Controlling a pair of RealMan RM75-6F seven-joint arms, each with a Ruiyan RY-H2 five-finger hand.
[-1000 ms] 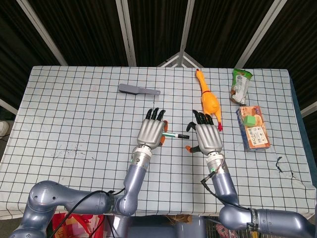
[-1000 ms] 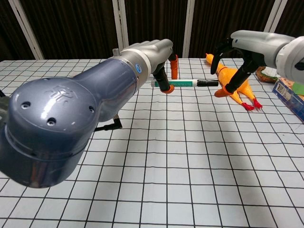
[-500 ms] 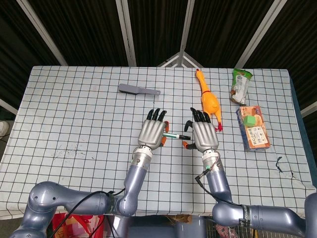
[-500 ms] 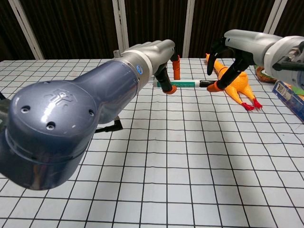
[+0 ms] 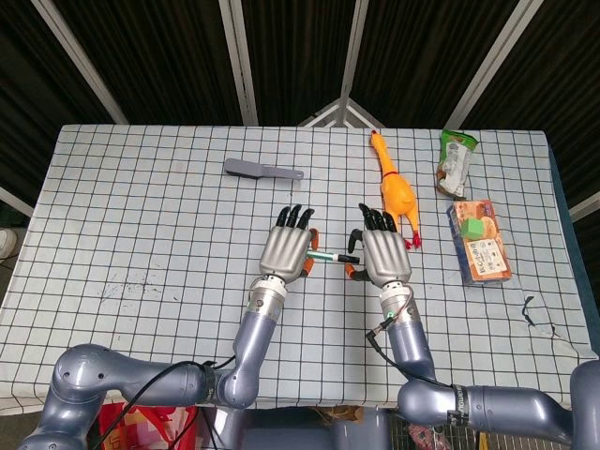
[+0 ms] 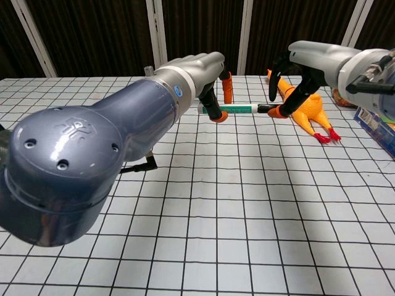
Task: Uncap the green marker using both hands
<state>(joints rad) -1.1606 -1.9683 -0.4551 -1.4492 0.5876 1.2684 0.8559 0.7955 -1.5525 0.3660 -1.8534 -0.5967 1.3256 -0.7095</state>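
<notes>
Left hand point(image 5: 287, 250) gripped the green marker point(image 6: 237, 108) by its barrel, holding it level above the checkered table point(image 5: 141, 234). Right hand point(image 5: 382, 255) was closing on the black cap end point(image 6: 266, 108) of that marker with thumb and a finger, the other fingers curled above it. Both hands sat close together near the table's middle. Behind the right hand lay a rubber chicken point(image 5: 392, 187), with a boxed snack point(image 5: 479, 243) and a green packet point(image 5: 455, 161) further right, and a grey scraper point(image 5: 259, 170) beyond the left hand

Green marker point(image 5: 330, 256) partly hidden under left hand point(image 5: 286, 250); snack box point(image 6: 376, 127) cut off.
</notes>
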